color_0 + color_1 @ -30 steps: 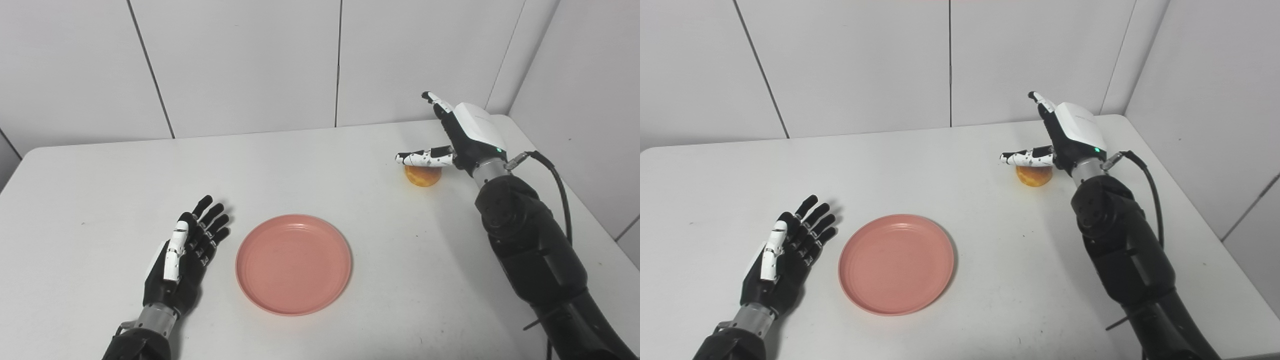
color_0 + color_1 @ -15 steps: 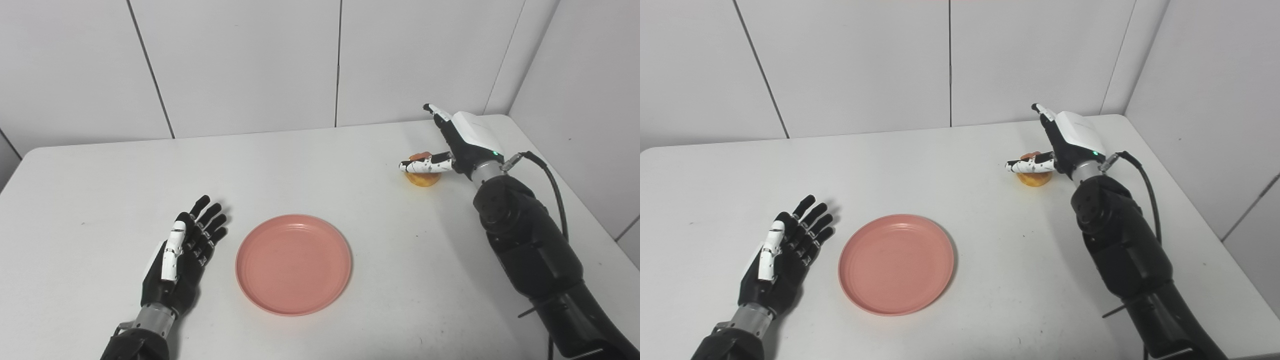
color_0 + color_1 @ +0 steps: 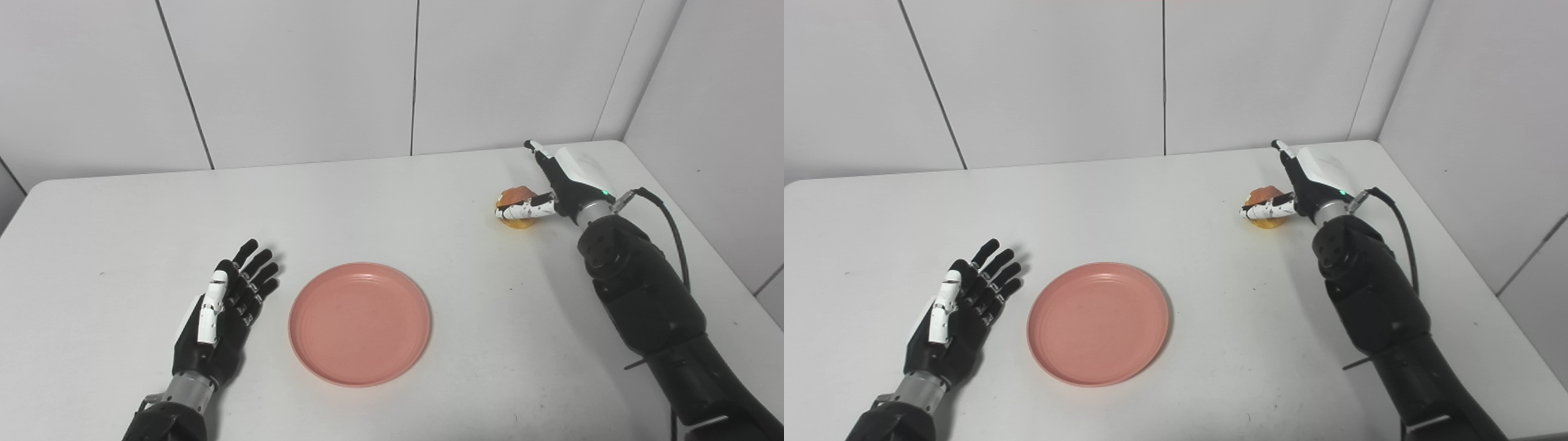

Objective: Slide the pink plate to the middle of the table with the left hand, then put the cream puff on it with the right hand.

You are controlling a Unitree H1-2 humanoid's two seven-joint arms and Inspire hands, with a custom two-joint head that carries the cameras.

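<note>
Both head views are bright and evenly lit by soft light from above, with no dark corners; the white table point(image 3: 380, 202) and the white wall panels point(image 3: 294, 79) look a flat, slightly grey white, with no hard glare on them. Shadows are faint and short: a thin soft rim under the near right edge of the pink plate point(image 3: 359, 323), a small dark patch past the fingertips of the left hand point(image 3: 223, 312), and a pale smudge beside the right hand point(image 3: 1311, 184). Focus is sharp right across both pictures with no motion blur, though the straight panel seams lean outward toward the sides, a mild wide-angle stretch.
</note>
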